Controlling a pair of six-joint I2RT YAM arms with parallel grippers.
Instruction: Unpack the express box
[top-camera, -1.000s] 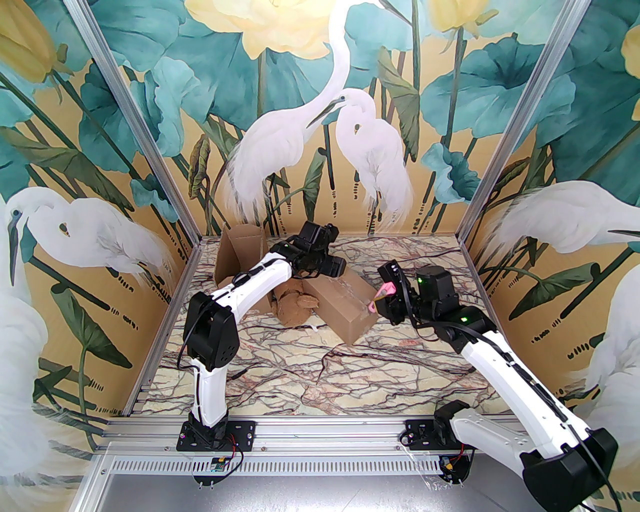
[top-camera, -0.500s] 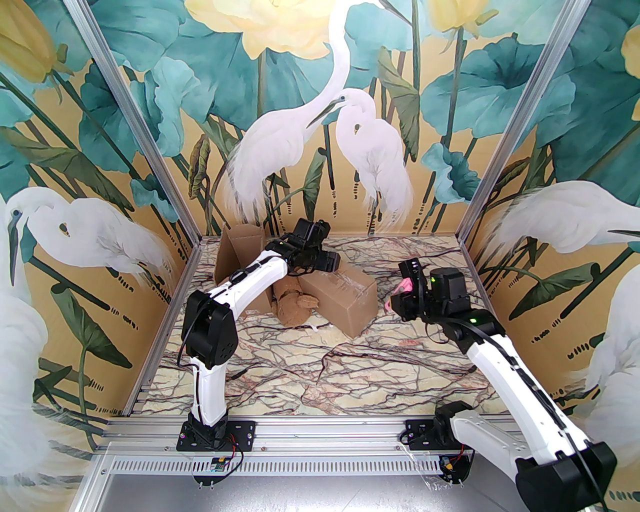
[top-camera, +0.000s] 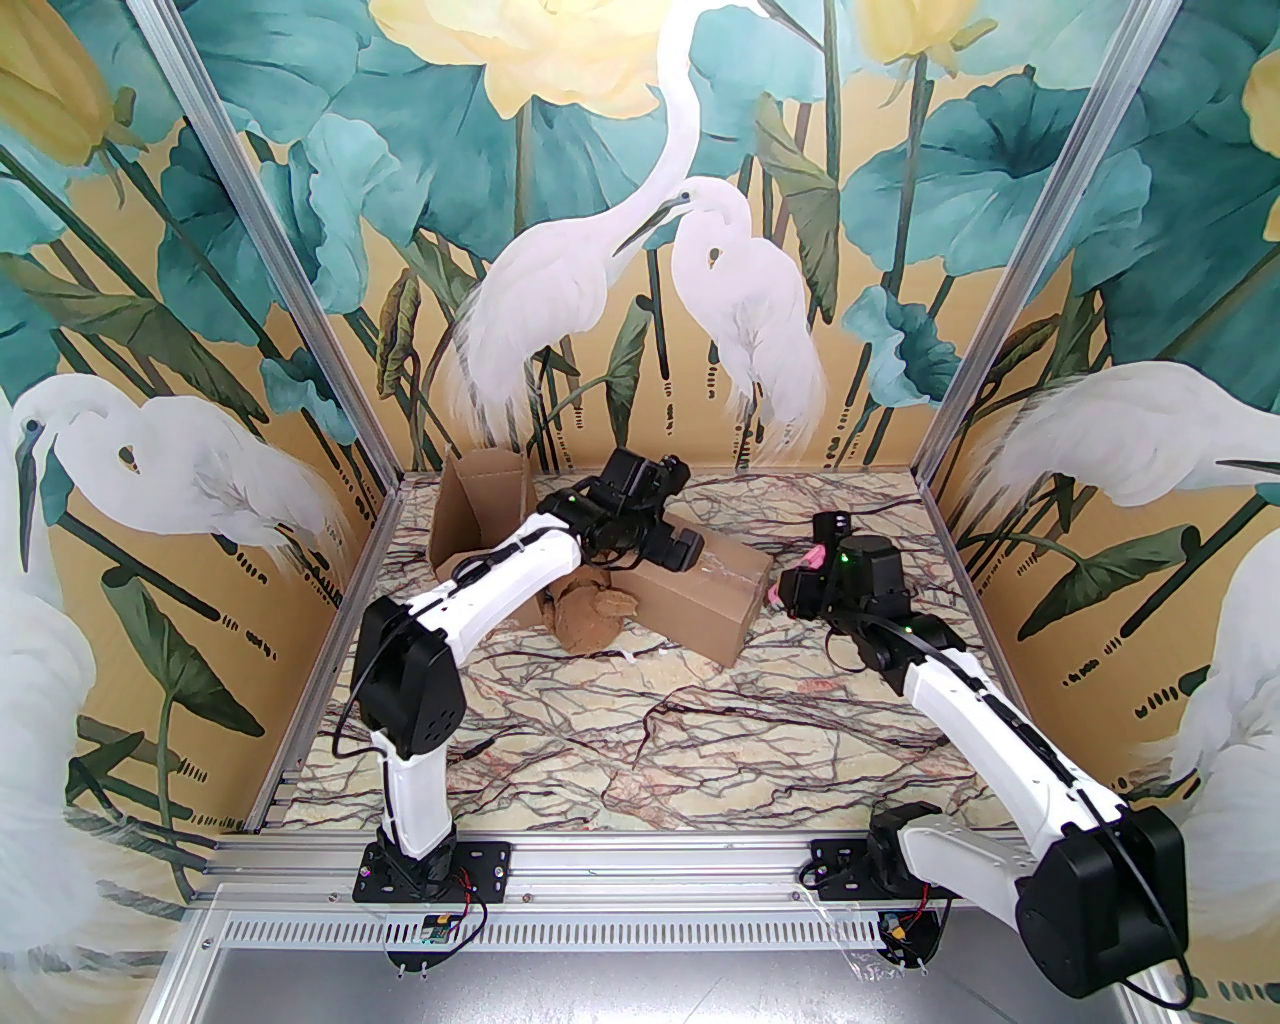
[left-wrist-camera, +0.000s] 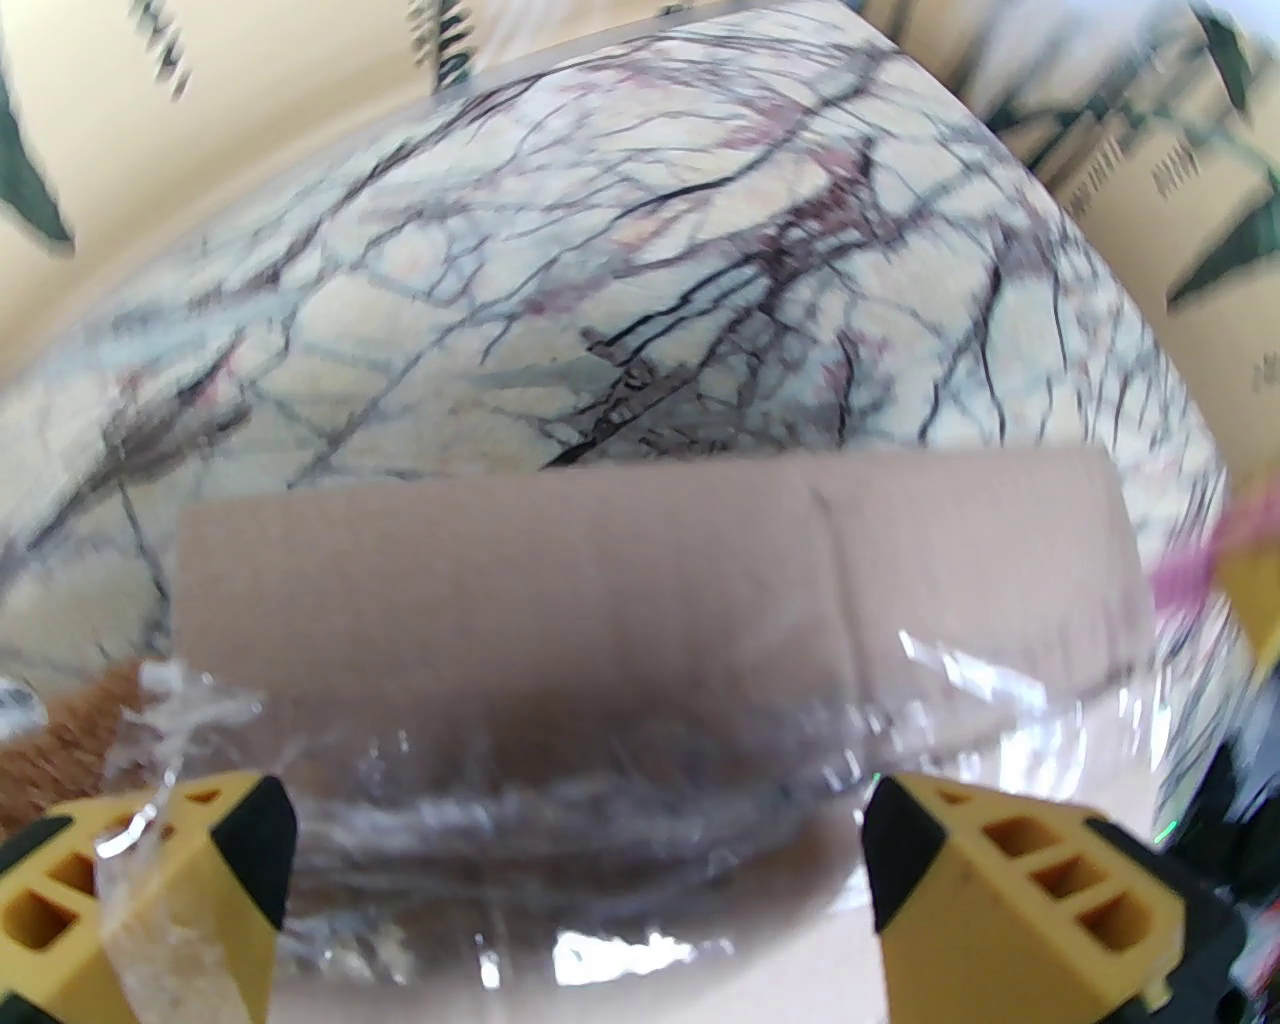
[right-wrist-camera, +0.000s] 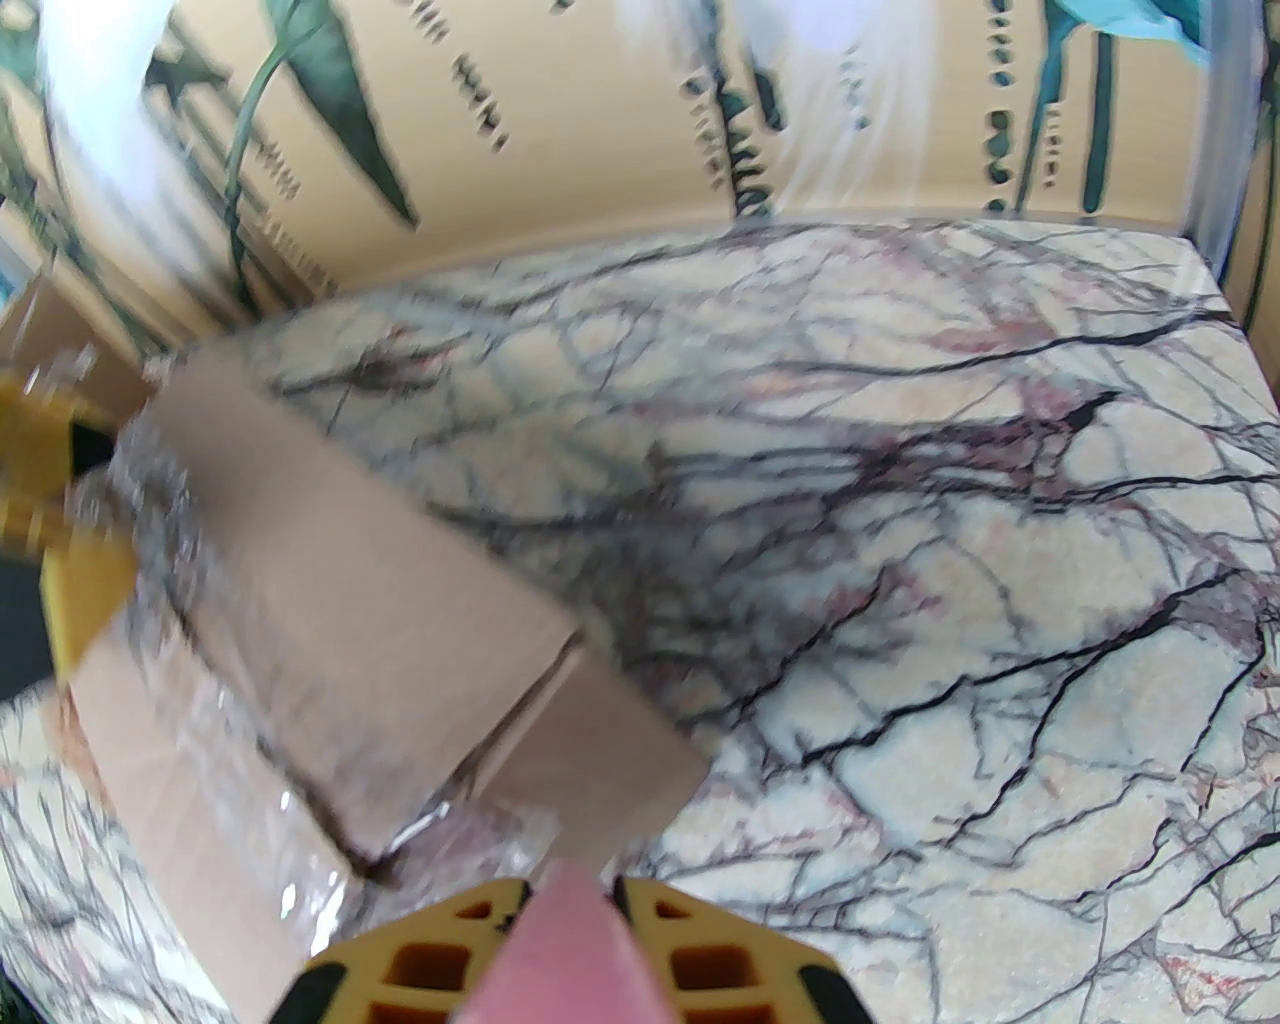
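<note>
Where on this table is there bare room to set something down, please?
The near half of the table, between the arm bases and the taped box, is bare. So is the far right corner behind the right gripper. The far left is crowded: open carton, brown bundle, left gripper.

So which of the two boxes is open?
The back-left box: its flaps stand up. The middle box has its top down flat under shiny clear tape.

pink tool (right-wrist-camera: 563, 945) cropped, maybe a cutter
</note>
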